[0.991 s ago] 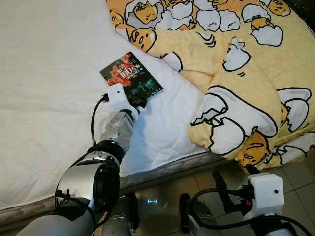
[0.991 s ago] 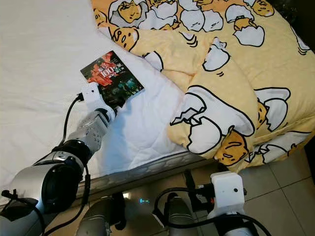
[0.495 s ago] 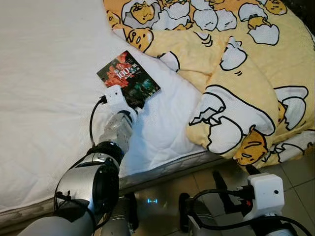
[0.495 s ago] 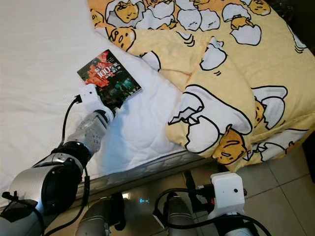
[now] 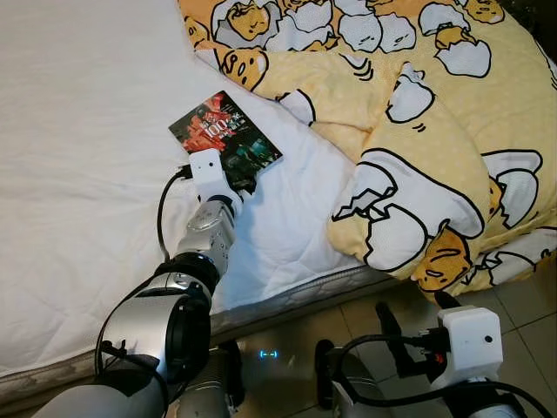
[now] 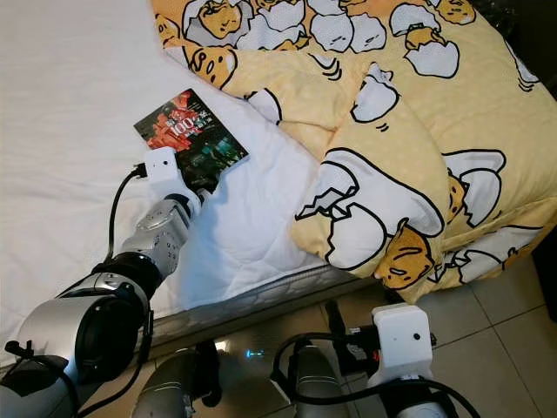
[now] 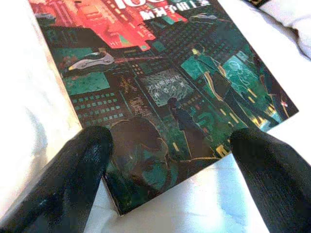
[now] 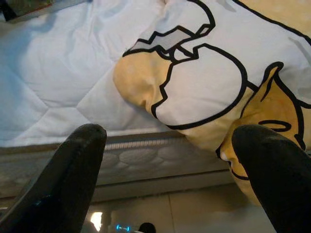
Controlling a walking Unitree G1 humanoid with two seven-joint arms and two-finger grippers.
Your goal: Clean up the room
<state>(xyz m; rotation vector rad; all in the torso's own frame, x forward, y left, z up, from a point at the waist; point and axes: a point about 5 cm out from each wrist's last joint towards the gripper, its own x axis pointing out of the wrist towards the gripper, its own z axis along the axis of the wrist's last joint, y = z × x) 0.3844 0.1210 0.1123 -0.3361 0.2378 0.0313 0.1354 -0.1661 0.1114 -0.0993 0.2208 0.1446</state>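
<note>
A book (image 5: 224, 138) with a red and dark green cover lies flat on the white mattress (image 5: 87, 157), beside the yellow quilt. My left arm reaches out over the bed to the book's near corner. The left gripper (image 7: 170, 160) is open, its two black fingers (image 7: 73, 179) spread on either side of that corner of the book (image 7: 160, 87). My right gripper (image 8: 170, 160) is open and low by the bed's side, with the mattress edge and quilt (image 8: 204, 92) ahead of it and nothing between its fingers.
A rumpled yellow quilt (image 5: 418, 122) with egg cartoon prints covers the right half of the bed and hangs over the edge. Tiled floor (image 5: 522, 296) lies below at the right. The mattress edge (image 5: 296, 292) runs across in front of me.
The left gripper has stayed at the book's near corner. The view shifted slightly; the book has not moved on the bed. The right arm is unchanged.
</note>
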